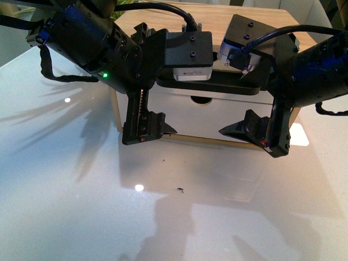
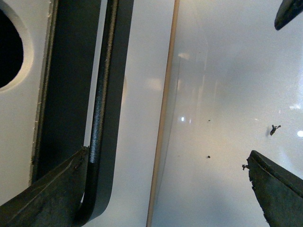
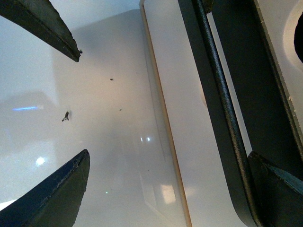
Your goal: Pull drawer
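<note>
The drawer (image 1: 217,117) shows its white front, a long black bar handle (image 1: 217,88) and a semicircular notch (image 1: 201,100) in the top edge. My left gripper (image 1: 163,103) is open at the handle's left end. In the left wrist view, one finger (image 2: 47,198) lies at the far side of the handle (image 2: 102,118) and the other (image 2: 279,189) hangs over the table. My right gripper (image 1: 239,106) is open at the handle's right end. It straddles the handle (image 3: 222,118) too, with one finger (image 3: 279,189) beyond it and the other (image 3: 57,198) over the table.
The drawer sits in a light wooden cabinet (image 1: 217,16) standing on a glossy white table (image 1: 81,190). A small dark speck (image 1: 179,190) lies on the table in front of it. Black cables run over both arms.
</note>
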### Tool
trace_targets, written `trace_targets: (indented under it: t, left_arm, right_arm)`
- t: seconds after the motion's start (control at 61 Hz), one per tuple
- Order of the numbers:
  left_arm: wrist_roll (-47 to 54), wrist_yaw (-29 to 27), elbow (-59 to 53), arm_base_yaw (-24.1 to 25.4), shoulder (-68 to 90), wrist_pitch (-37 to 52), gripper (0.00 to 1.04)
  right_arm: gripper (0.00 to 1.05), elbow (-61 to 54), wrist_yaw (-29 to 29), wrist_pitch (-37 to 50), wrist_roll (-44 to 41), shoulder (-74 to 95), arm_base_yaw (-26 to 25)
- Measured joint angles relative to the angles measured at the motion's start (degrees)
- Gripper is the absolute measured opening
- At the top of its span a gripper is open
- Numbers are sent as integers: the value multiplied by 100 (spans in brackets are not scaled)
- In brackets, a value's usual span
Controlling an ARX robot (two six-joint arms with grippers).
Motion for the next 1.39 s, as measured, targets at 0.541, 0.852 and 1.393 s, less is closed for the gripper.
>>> trace_targets:
  t: [0.541,0.852,1.393]
  left_arm:
    - [564,162,-994,-44,-739,-168,97]
    - [905,284,-1757,-28,-1333,-192,97]
    - [-855,872,-3425,269,-2903,2743,97]
  right_arm:
    - [96,-774,-74,-507,-254,-861,313]
    - [96,-1346,-55,-466,-251,-1335,603]
    - [96,-2601,-608,1408,999,-3001,37]
